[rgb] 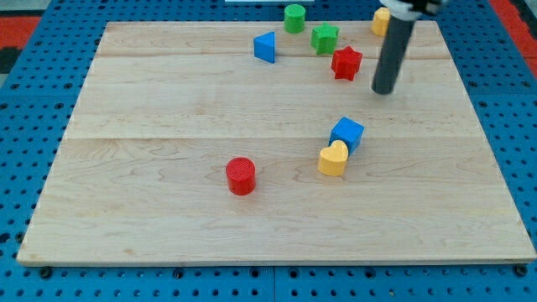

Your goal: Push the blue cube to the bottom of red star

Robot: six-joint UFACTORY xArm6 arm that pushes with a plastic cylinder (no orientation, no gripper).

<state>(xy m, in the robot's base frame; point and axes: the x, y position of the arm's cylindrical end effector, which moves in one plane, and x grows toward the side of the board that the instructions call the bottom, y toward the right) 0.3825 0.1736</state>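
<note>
Nearest on the desk (151,210) sits the red cylinder (241,175), then the yellow heart (333,158) touching the blue cube (347,133), which lies well below the red star (346,62), while my tip (383,91), a gripperless rod holding nothing, stands right of the star, probably to circle behind the cube.

The wooden board (168,109) carries eight blocks. The blue cube (347,132) touches a yellow heart (333,158); a red cylinder (241,176) sits apart. The red star (346,62), green star (325,38), green cylinder (294,18), blue triangle (265,47) and a yellow block (381,21) lie near the view's top.

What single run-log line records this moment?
tip: right of red star, touching nothing | blue cube: below star, against yellow heart
</note>
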